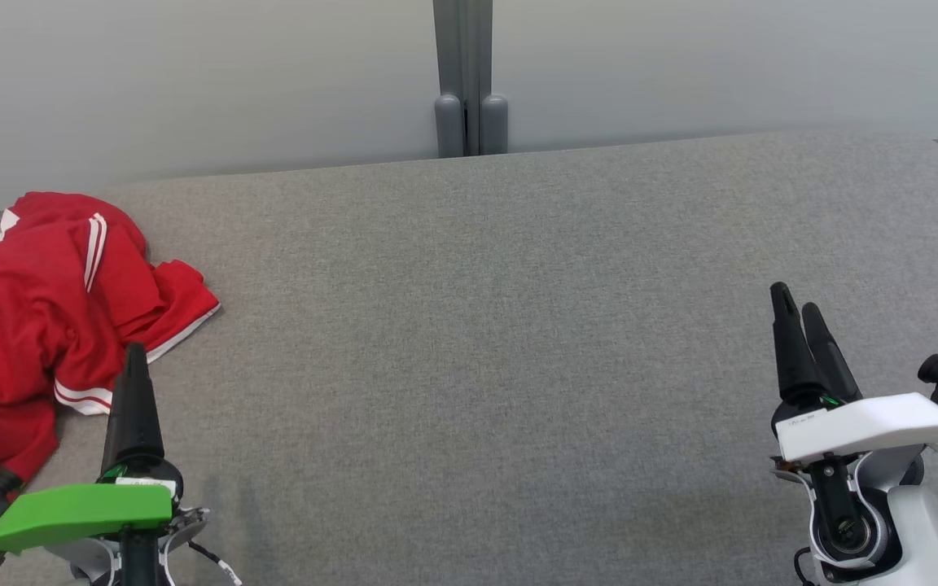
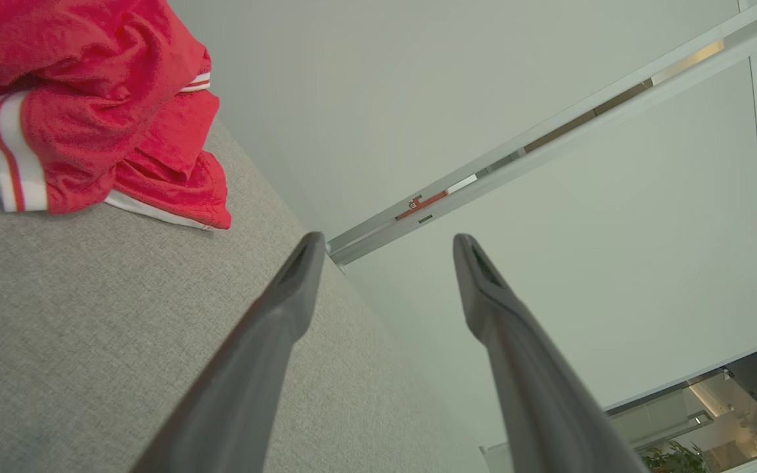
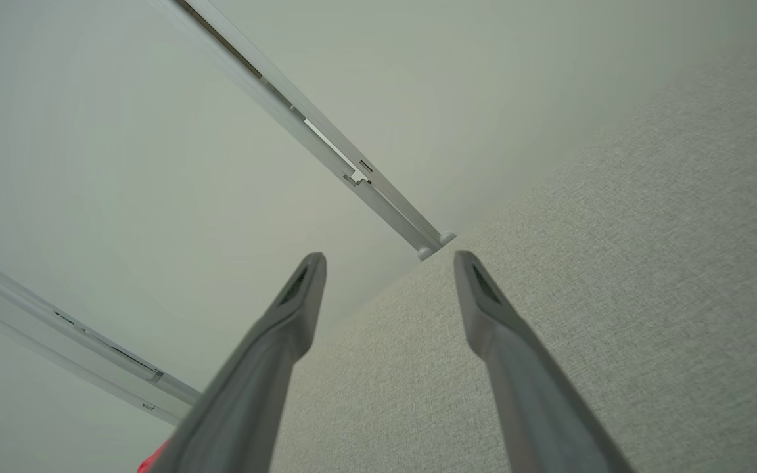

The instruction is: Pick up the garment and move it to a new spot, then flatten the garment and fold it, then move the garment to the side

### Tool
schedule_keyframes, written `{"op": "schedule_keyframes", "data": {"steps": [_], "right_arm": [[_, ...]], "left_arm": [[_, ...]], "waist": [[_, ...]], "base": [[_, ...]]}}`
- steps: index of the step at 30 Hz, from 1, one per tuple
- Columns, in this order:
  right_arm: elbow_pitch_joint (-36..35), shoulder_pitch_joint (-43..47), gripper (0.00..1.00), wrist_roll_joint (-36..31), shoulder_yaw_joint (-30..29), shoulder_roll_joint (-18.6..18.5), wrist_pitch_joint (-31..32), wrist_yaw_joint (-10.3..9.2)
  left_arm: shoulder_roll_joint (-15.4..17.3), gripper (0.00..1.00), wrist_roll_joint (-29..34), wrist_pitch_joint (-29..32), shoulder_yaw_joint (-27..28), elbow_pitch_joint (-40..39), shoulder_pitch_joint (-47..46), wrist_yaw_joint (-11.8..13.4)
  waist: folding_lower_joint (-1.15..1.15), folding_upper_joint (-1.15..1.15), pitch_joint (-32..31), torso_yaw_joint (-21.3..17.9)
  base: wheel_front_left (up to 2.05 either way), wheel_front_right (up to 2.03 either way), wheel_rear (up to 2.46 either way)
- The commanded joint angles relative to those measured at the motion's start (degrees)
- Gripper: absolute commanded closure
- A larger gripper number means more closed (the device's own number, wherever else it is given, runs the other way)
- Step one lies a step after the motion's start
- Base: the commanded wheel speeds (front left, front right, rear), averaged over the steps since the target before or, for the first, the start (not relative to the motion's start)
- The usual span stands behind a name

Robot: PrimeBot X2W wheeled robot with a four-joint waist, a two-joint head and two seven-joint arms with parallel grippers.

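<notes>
**Opening of the pick-up.** The crumpled red fabric garment with white-striped trim lies heaped at the far left end of the grey cloth-covered table, and part of it runs past the head view's left edge. Your left gripper hovers just beside the heap's near hem, its fingers spread wide with nothing between them. It is likely placed there because it is the arm nearest the cloth, and an open claw can close on a raised fold. Your right gripper, likewise wide and empty, hangs well apart over bare table at the right, probably held in reserve until flattening calls for both arms. The broad bare middle of the table offers you the new spot. No step of the task is yet done.
</notes>
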Motion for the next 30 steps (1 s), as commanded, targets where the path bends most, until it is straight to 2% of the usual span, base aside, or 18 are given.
{"op": "schedule_keyframes", "data": {"steps": [1, 8, 17, 25, 30], "right_arm": [[-1.47, -1.50, 0.00, -3.12, 0.56, -0.34, -0.66, 0.13], [-2.93, -1.57, 0.00, -13.37, 3.68, -0.39, -2.02, 0.14], [-3.39, -1.68, 0.00, -24.35, 4.93, -0.45, -3.68, 0.14], [-1.77, -1.10, 0.00, -32.91, 3.94, -0.46, -4.93, 0.15], [-2.07, -1.00, 0.00, -37.32, 4.07, -0.49, -5.67, 0.15]], "left_arm": [[0.43, 0.00, 2.72, -0.52, -0.55, -1.69, -0.21, 0.24], [0.47, 0.00, 13.64, -1.91, -4.48, -4.49, 0.40, 2.25], [0.52, 0.00, 26.00, -3.49, -9.14, -4.52, 1.21, 3.97], [0.97, 0.00, 35.44, -4.81, -12.46, -3.28, 1.73, 6.00], [1.68, 0.00, 39.10, -5.58, -14.64, -3.38, 1.85, 7.80]], "waist": [[0.00, 0.00, 0.03, -0.01], [0.00, 0.00, 0.17, -0.03], [0.00, 0.00, 0.17, 0.00], [0.00, 0.00, 0.18, 0.04], [0.00, 0.00, 0.21, 0.03]], "base": [[0.00, 0.00, 0.00], [0.00, 0.00, 0.00], [0.00, 0.00, 0.00], [0.00, 0.00, 0.00], [0.00, 0.00, 0.00]]}}
